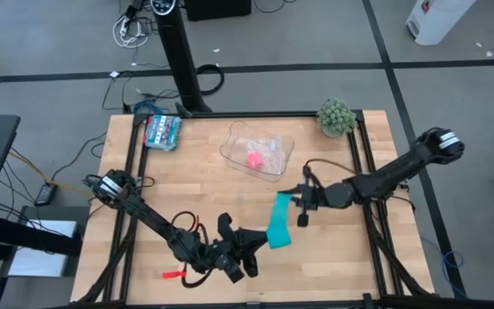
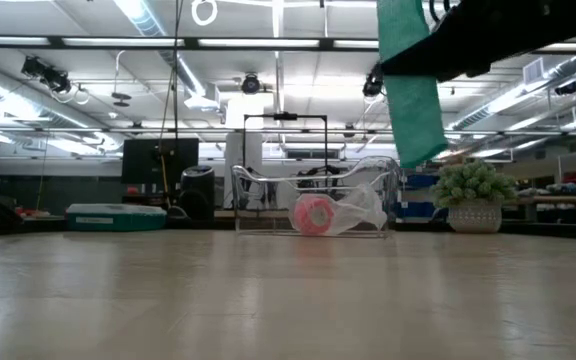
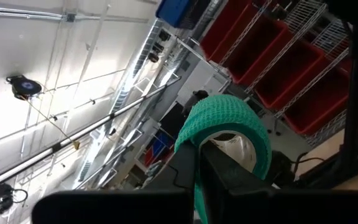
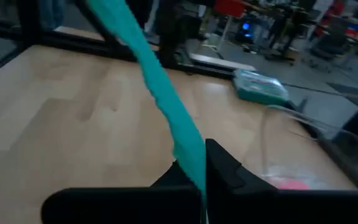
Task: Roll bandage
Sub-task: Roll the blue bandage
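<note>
Bandage [image 1: 279,221] hangs in the air between both hands above the bench: right hand [image 1: 301,202] pinches the free end, left hand [image 1: 245,255] clamps the rolled end. Risks: the strip slides out of the thin pinch, or slack and twist make the roll wind loose or skewed.

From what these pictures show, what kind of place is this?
Probably a robotics lab or workshop: a light wooden worktable in a black metal frame, exposed ceiling strip lights, and red plastic storage bins on wire shelving.
</note>
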`<state>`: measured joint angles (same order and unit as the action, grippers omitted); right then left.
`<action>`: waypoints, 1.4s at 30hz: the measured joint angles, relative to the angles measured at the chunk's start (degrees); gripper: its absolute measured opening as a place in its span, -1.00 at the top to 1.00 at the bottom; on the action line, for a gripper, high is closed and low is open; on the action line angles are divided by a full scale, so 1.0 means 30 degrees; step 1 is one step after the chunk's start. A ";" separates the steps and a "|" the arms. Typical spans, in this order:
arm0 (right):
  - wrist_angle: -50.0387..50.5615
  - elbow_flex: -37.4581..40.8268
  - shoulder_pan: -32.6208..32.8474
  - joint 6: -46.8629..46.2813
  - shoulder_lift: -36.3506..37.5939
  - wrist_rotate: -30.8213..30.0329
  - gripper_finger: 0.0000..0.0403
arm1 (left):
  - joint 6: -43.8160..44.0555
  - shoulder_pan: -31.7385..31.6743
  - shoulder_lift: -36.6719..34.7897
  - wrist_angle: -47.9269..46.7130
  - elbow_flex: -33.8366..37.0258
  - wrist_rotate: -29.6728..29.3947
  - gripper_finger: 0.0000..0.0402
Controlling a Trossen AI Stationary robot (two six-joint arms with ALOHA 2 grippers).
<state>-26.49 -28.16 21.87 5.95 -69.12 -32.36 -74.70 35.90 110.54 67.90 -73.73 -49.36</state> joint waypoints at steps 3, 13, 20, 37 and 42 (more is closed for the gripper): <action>0.1942 0.0000 -0.0920 -0.0045 0.1579 -0.0635 1.00 | 0.0002 0.0105 0.0004 -0.0071 -0.0098 0.0024 0.93; 0.4514 0.0000 -0.2331 -0.1612 0.2262 0.2773 1.00 | -0.1060 0.0304 0.0007 -0.0048 -0.0758 0.0229 0.93; 0.1484 0.0000 0.0116 -0.2159 0.0408 0.2878 1.00 | -0.1979 0.0105 0.0015 0.0000 -0.0758 0.0113 0.93; -0.5757 -0.0001 0.5571 -0.2132 -0.3866 -0.0367 1.00 | -0.4595 -0.1714 0.0015 0.0408 -0.0758 0.0494 0.93; -0.6808 -0.0080 0.6722 -0.2135 -0.4130 -0.1352 1.00 | -0.6123 -0.2491 0.0015 -0.0045 -0.0743 0.0488 0.93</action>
<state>-46.92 -28.40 42.04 -0.46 -81.52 -36.42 -93.06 28.43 110.59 67.76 -75.96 -47.90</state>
